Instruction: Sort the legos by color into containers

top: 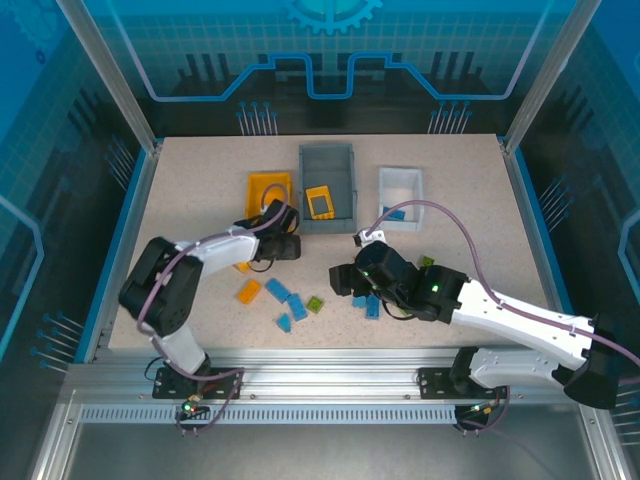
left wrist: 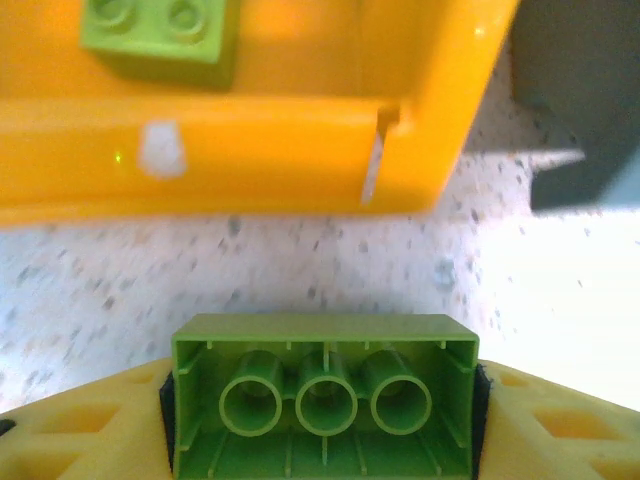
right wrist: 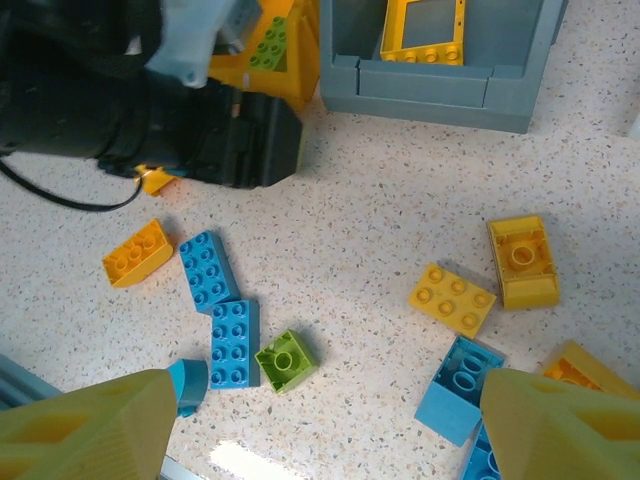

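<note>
Left gripper (left wrist: 323, 430) is clenched on a green brick (left wrist: 323, 395), hollow underside to the camera, just short of the yellow bin's (left wrist: 250, 150) front wall. A strip of bare worktop (left wrist: 300, 260) lies between them. A second green brick (left wrist: 160, 30) lies inside that bin. The grey bin (top: 327, 155) stands just beside it on the right and holds a yellow frame (top: 319, 202). The white bin (top: 400, 178), further right, holds a blue brick (top: 398, 213). Right gripper (right wrist: 320, 440) is released, fingers spread wide above loose bricks: several blue (right wrist: 208, 268), one small green (right wrist: 287, 360), a few yellow and orange (right wrist: 137, 252). Open worktop separates these from the grey bin's near edge.
</note>
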